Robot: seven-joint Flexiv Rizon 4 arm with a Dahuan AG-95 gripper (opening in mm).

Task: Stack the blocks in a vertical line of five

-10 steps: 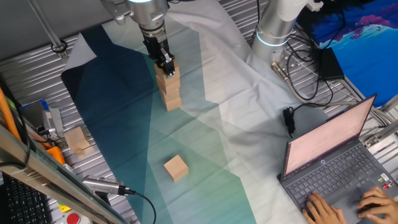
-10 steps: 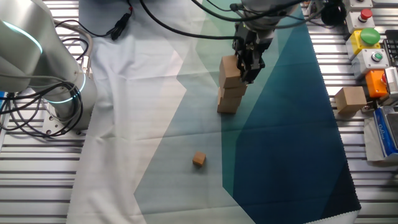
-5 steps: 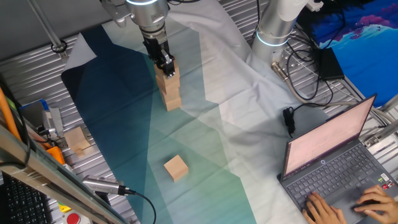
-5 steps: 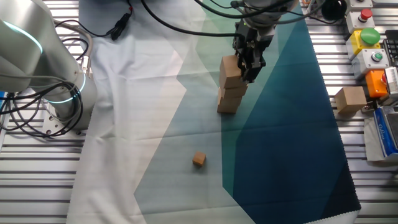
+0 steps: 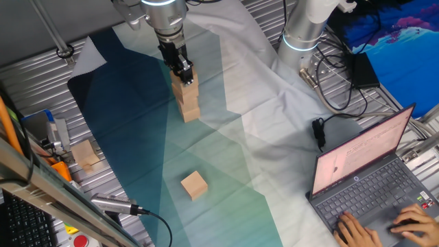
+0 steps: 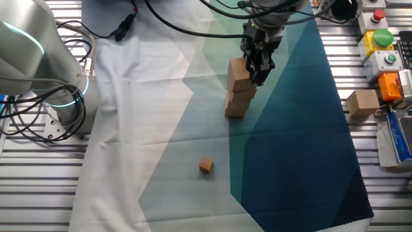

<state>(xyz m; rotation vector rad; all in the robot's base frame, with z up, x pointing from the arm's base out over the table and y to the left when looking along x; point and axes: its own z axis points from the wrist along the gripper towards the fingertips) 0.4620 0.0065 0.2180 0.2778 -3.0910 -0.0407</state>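
Note:
A stack of four light-tan wooden blocks (image 5: 187, 99) stands on the teal cloth; it also shows in the other fixed view (image 6: 237, 93). My gripper (image 5: 181, 69) comes down from above, and its fingers straddle the top block (image 6: 237, 73), closed on its sides. The gripper also shows in the other fixed view (image 6: 258, 66). Another block (image 5: 86, 154) lies off the cloth on the metal table by the control boxes, far from the stack (image 6: 363, 103). One further block is in view.
A smaller wooden cube (image 6: 206, 165) lies loose on the cloth in front of the stack (image 5: 194, 185). A second robot's base (image 5: 302, 31) stands beside the white cloth. A laptop (image 5: 370, 178) with a person's hands on it, cables and button boxes (image 6: 383, 45) line the edges.

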